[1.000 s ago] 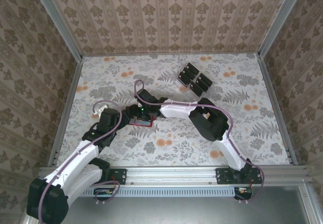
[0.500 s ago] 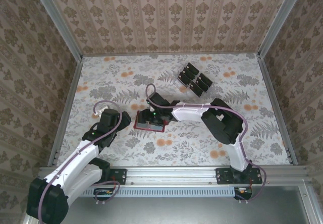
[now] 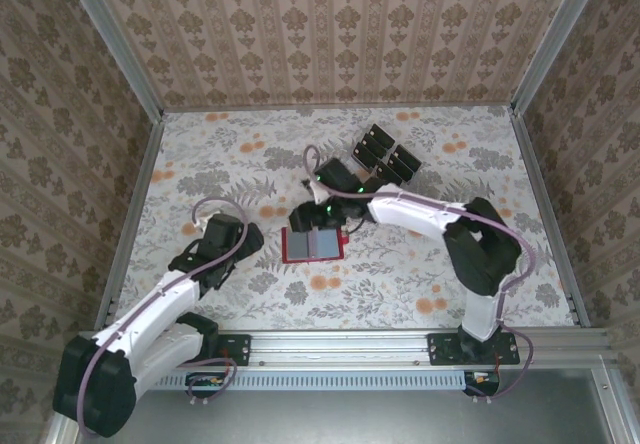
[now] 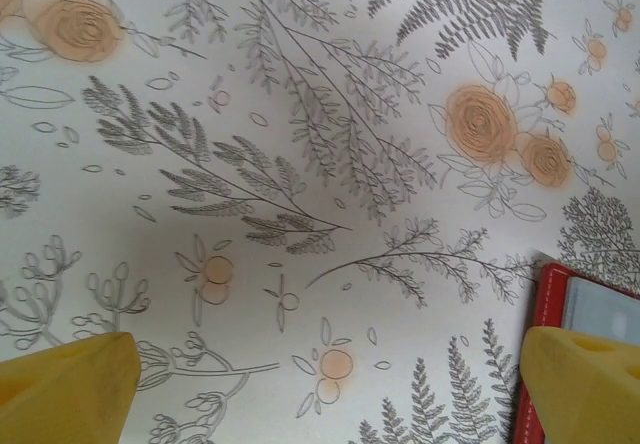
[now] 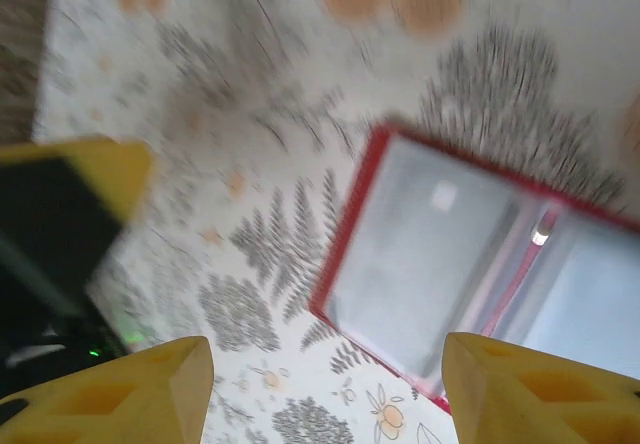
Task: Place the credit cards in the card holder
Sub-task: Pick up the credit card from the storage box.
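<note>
Floral-patterned tabletop (image 3: 200,154) carries the card holder (image 3: 314,245), lying open (grey inside up) mid-table; credit cards (image 3: 385,156) sit farther back, while left gripper (image 4: 325,389) and right gripper (image 5: 325,394) both gape, empty.

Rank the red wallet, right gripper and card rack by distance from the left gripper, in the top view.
1. Red wallet, just right of the left gripper.
2. Right gripper, at the wallet's far edge.
3. Card rack, far back right.

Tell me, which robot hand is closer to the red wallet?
Right. The right gripper hovers just above the far edge of the open red wallet, jaws open. The left gripper is off to the wallet's left, with a gap between them.
</note>
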Controlling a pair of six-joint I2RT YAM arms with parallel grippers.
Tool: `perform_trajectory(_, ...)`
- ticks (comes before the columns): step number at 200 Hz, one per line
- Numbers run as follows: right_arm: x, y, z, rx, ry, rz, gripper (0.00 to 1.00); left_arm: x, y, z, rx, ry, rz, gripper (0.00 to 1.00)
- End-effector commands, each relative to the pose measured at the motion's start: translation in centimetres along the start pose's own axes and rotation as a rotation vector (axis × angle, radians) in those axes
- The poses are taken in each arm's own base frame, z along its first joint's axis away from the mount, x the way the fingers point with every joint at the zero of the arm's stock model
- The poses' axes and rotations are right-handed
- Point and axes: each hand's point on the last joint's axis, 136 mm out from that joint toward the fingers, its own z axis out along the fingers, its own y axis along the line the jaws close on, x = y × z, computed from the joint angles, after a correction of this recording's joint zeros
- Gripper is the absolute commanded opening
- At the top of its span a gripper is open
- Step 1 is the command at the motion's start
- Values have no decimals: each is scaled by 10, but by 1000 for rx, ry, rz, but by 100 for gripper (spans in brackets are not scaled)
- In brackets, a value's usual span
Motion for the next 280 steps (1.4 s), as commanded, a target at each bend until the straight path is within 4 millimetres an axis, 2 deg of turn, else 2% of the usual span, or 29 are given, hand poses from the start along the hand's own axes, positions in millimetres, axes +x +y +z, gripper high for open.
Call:
perform_trajectory(1,-37,-27,-58,143,-104,-30,63,-3,-21,-1,51,14,40,100)
perform_trajectory(25,-54,-90,-98,406,-155,45,61,3,-28,4,63,46,74,100)
perform_trajectory(59,-70,-152,-140,707,-192,31,58,10,-33,11,65,86,110,100)
perform_trajectory(76,-73,-175,-146,818,-169,11,54,11,-34,13,62,95,120,100)
perform_trajectory(104,-77,-200,-143,944,-112,-43,47,12,-37,15,63,102,130,100)
perform_trajectory(145,-83,-224,-136,1060,-58,-102,45,13,-39,16,60,109,138,100)
perform_trajectory(228,-77,-251,-108,1069,16,-105,42,12,-43,19,52,113,149,100)
perform_trajectory(253,-74,-254,-103,1053,32,-100,41,13,-44,20,53,115,149,100)
perform_trajectory(280,-71,-249,-100,1010,29,-89,34,14,-44,21,49,116,150,100)
